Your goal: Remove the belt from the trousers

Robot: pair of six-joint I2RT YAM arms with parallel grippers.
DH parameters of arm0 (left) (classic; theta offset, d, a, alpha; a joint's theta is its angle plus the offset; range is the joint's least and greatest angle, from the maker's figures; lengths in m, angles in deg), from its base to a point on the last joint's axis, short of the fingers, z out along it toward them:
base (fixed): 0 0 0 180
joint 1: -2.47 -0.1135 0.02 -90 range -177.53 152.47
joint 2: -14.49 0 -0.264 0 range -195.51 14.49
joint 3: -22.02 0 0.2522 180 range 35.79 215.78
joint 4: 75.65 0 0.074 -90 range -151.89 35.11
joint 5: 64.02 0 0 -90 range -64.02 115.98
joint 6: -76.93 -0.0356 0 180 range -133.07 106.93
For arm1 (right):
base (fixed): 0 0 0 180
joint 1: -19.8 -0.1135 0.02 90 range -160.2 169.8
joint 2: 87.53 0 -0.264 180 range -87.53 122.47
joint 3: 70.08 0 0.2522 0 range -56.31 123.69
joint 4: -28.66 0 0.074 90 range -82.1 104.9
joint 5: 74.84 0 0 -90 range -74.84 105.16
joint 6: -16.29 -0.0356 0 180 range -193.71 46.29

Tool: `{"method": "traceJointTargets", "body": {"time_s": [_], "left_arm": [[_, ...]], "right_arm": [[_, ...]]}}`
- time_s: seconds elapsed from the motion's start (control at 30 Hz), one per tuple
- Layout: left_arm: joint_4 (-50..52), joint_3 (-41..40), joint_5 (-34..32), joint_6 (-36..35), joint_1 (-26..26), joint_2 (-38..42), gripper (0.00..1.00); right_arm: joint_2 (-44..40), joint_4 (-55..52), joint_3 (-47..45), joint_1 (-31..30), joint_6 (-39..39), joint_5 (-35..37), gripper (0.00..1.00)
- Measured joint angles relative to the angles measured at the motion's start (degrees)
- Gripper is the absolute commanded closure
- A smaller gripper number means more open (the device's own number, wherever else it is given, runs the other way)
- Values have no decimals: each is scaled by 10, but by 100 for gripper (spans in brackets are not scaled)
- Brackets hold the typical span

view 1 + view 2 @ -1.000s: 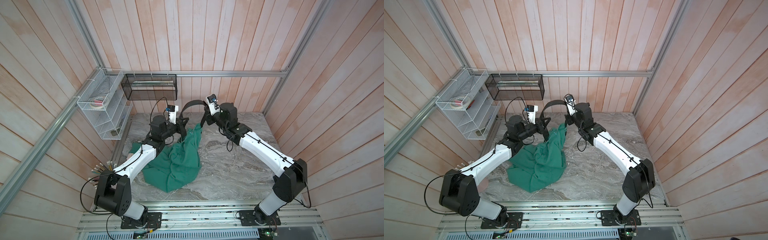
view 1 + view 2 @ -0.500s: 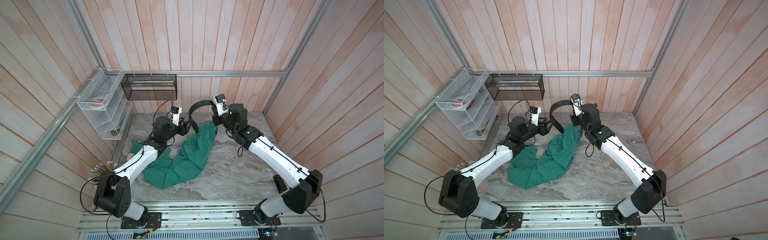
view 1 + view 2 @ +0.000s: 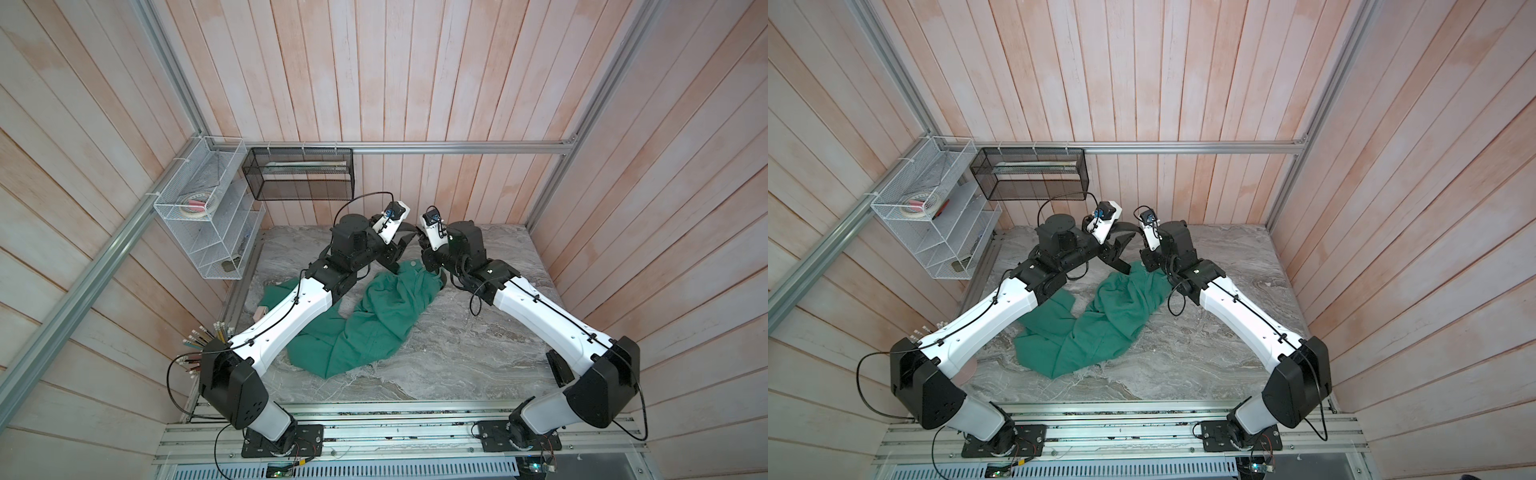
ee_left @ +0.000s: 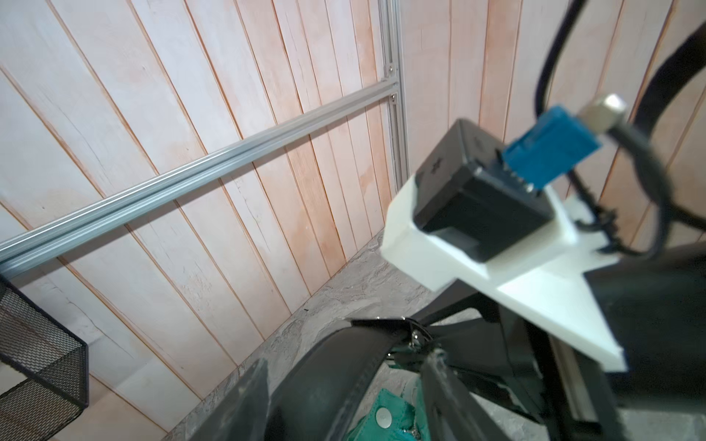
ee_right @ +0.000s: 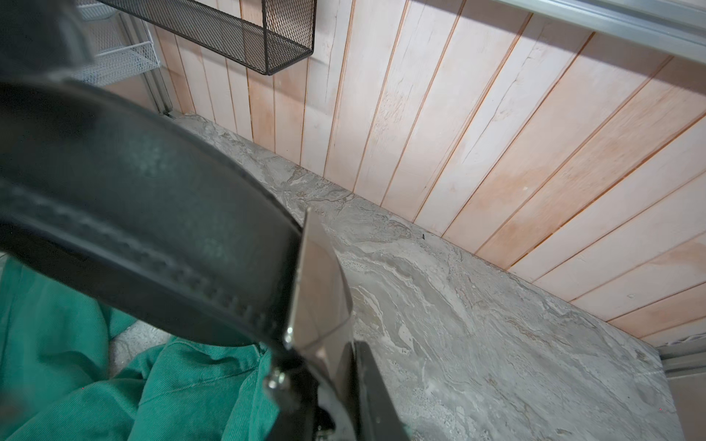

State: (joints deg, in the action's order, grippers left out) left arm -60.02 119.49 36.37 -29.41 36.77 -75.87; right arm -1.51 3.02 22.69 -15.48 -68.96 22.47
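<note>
The teal-green trousers (image 3: 382, 316) (image 3: 1100, 328) lie crumpled on the marble table, their waist raised at the back between both arms. The black belt (image 5: 153, 214) (image 4: 336, 378) arcs from the waist up to its metal buckle (image 5: 321, 290). My right gripper (image 5: 324, 362) (image 3: 424, 249) is shut on the buckle end. My left gripper (image 4: 345, 362) (image 3: 1123, 253) is open, and the strap passes loosely between its spread fingers. The trousers' button (image 4: 383, 417) shows just below the strap. In both top views only a short dark piece of belt (image 3: 1125, 226) shows between the two wrists.
A white wire shelf (image 3: 208, 208) and a black mesh basket (image 3: 299, 174) hang on the back left wall. A bundle of pencils (image 3: 203, 336) stands by the left arm's base. Bare marble table (image 3: 478, 353) lies to the right of the trousers.
My left gripper has opened and let go. The right gripper has brought the buckle end down and slightly to the right, which drew the trousers' waist that way and flattened the belt's arc.
</note>
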Motion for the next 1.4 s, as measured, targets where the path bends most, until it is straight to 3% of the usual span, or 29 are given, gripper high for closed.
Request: {"method": "traceJointTargets", "body": {"time_s": [0.17, 0.33, 0.57, 0.67, 0.83, 1.0, 1.17, 1.4], "left_arm": [[38, 15, -4, -29, 0, -26, 36], [69, 24, -7, -47, 0, -35, 48], [90, 24, -29, -66, 4, -35, 44], [93, 24, -44, -64, 5, -35, 57], [100, 23, -67, -43, 7, -35, 99], [83, -1, -70, -1, -3, -31, 100], [73, -22, -63, 37, -15, -24, 100], [72, -12, -52, 57, -16, -25, 100]], "right_arm": [[-1, -10, -14, 2, -1, -8, 100], [-2, -19, -16, 3, -1, -21, 100], [-4, -21, -16, 9, -2, -42, 100], [-4, -21, -16, 10, -2, -49, 100], [-4, -18, -16, 14, -14, -62, 100], [-16, 3, -24, 17, -39, -87, 64], [-63, 31, -51, 21, -75, -122, 54], [-83, 41, -19, 21, -94, -138, 47]]}}
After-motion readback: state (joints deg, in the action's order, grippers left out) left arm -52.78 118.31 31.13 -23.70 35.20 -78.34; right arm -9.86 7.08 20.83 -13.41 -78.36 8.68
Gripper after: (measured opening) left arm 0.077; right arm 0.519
